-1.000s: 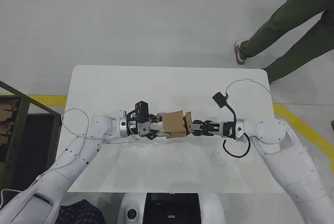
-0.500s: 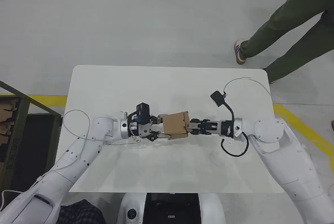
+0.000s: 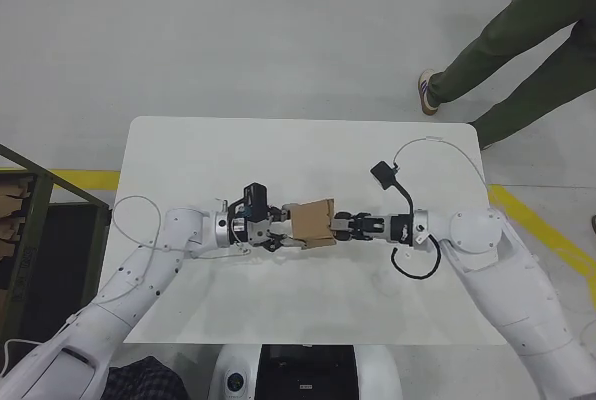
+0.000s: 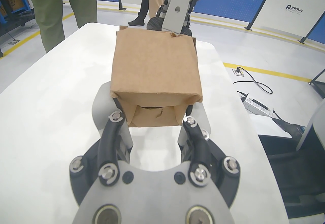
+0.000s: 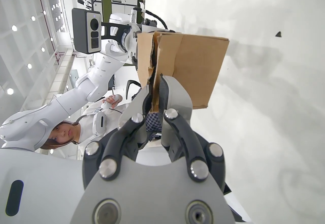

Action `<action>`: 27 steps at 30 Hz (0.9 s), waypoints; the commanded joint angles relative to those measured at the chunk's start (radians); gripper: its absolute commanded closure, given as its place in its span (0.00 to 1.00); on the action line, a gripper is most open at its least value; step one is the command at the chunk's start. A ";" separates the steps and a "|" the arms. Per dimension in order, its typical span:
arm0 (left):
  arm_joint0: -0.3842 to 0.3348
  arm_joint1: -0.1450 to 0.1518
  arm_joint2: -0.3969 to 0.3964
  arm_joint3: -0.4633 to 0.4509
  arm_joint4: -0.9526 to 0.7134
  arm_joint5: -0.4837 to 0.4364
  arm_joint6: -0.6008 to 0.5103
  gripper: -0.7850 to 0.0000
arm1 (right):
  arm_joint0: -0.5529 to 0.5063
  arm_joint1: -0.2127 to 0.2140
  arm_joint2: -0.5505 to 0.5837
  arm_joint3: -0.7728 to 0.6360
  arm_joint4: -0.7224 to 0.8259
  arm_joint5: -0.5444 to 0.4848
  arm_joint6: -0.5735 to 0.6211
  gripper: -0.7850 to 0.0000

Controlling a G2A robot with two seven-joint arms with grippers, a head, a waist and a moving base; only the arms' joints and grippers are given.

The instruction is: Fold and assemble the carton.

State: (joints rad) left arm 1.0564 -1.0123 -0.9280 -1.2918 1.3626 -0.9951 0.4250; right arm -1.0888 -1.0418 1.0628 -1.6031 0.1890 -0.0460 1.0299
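Note:
A small brown carton (image 3: pixel 313 222) is held just above the middle of the white table (image 3: pixel 228 320), between the two arms. My left gripper (image 3: pixel 281 230) is shut on the carton's left end; in the left wrist view its fingers (image 4: pixel 115 110) clamp the two side walls of the carton (image 4: pixel 155 62) around an open end with an inner flap folded across. My right gripper (image 3: pixel 341 224) is shut on the opposite end, pinching a torn upright flap edge of the carton (image 5: pixel 193 65) between its fingertips (image 5: pixel 175 88). The right gripper (image 4: pixel 175 19) also appears beyond the box.
A green rack with stacked flat cardboard (image 3: pixel 8 220) stands off the table's left side. A looped cable (image 3: pixel 418 150) rises from the right wrist. A small dark scrap (image 5: pixel 278 34) lies on the table surface.
The right arm has pushed leftwards against the carton's right end, and the loose flap there has folded in against the box. The left arm has held its place.

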 commanded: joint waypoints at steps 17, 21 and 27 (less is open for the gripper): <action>0.005 -0.004 -0.008 -0.003 0.002 -0.009 -0.006 0.55 | 0.006 -0.004 0.006 0.048 0.058 -0.047 0.003 1.00; 0.006 -0.005 -0.010 -0.007 0.004 -0.007 -0.007 0.55 | 0.015 -0.008 -0.006 0.058 0.059 -0.047 0.003 1.00; 0.008 -0.005 -0.014 -0.011 0.003 -0.008 -0.011 0.55 | 0.028 -0.012 -0.022 0.063 0.059 -0.047 0.005 1.00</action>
State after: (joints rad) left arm 1.0645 -1.0176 -0.9413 -1.3022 1.3661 -1.0024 0.4151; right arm -1.0624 -1.0537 1.0429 -1.5401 0.2495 -0.0939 1.0343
